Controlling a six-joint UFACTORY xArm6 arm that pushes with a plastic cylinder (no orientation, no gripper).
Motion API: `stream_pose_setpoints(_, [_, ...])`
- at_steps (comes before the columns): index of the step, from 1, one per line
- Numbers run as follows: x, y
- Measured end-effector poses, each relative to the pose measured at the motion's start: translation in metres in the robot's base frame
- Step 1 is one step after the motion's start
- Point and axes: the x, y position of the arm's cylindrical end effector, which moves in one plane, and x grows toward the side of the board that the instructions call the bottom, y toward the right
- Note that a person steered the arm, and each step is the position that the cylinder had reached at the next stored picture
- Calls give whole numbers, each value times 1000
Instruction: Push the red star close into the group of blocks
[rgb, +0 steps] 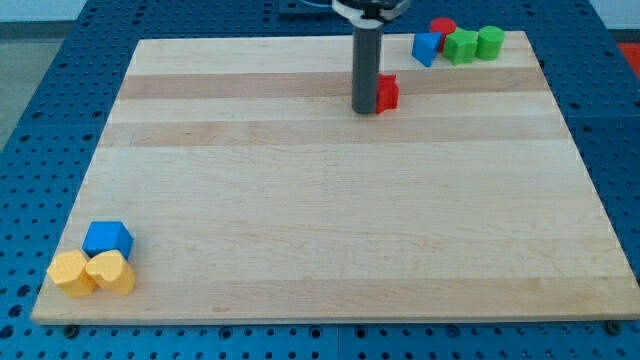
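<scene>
Yellow blocks (90, 272) sit far off; my tip (365, 109), a bare rod gripping nothing, touches the red star's (388, 93) left side. It's light, hard, slidey, so push there.

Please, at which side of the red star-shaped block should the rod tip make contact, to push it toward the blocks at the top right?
No gripping here, only pushing. My tip already stands at the left side of the red star-shaped block. Press that side, slightly from below, since the blue block and its neighbours lie up-right.

red star (388, 92), dark rod (365, 60), pale wood board (340, 220)
</scene>
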Motion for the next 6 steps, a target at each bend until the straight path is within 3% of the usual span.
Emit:
stream_pose_setpoints(3, [-15, 56])
stream_pose_setpoints(6, [-15, 5])
